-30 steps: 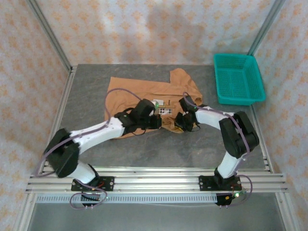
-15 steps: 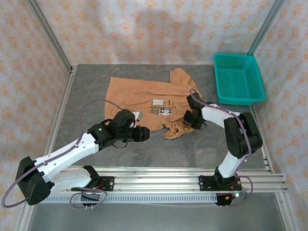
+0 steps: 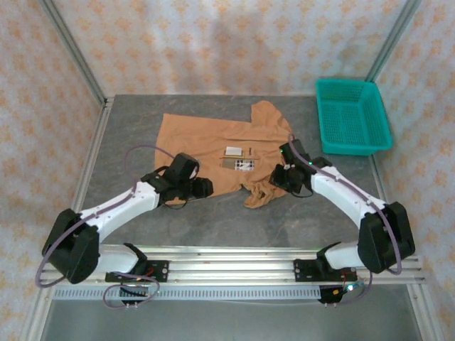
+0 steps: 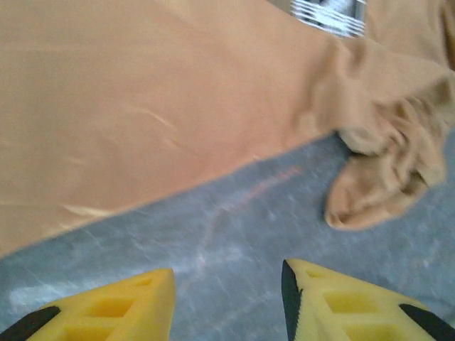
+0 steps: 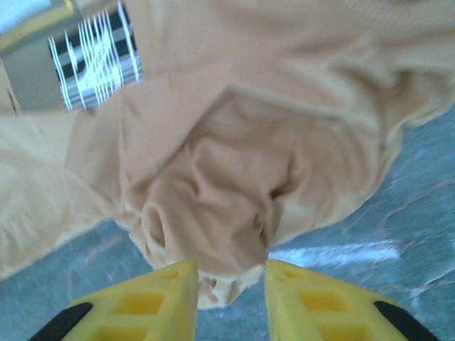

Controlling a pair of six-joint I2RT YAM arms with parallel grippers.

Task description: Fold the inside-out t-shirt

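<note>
The inside-out t-shirt (image 3: 206,138) lies mostly flat on the grey table, tan, with a small white label patch (image 3: 234,151) near its middle. Its near right part is bunched into a crumpled lump (image 3: 259,193). My left gripper (image 3: 205,188) hovers just off the shirt's near edge. In the left wrist view it (image 4: 227,273) is open over bare table, with the shirt (image 4: 142,106) beyond. My right gripper (image 3: 279,177) is over the lump. In the right wrist view its fingers (image 5: 231,266) stand apart with the tip of the crumpled cloth (image 5: 234,177) between them.
A teal mesh basket (image 3: 352,117) stands at the back right of the table. Aluminium rails (image 3: 227,263) run along the near edge, and patterned walls close in the left, back and right sides.
My left gripper has let go of the shirt, opened and drawn back toward the near left. The right gripper has opened wider and shifted right, leaving a crumpled lump of cloth on the table.
</note>
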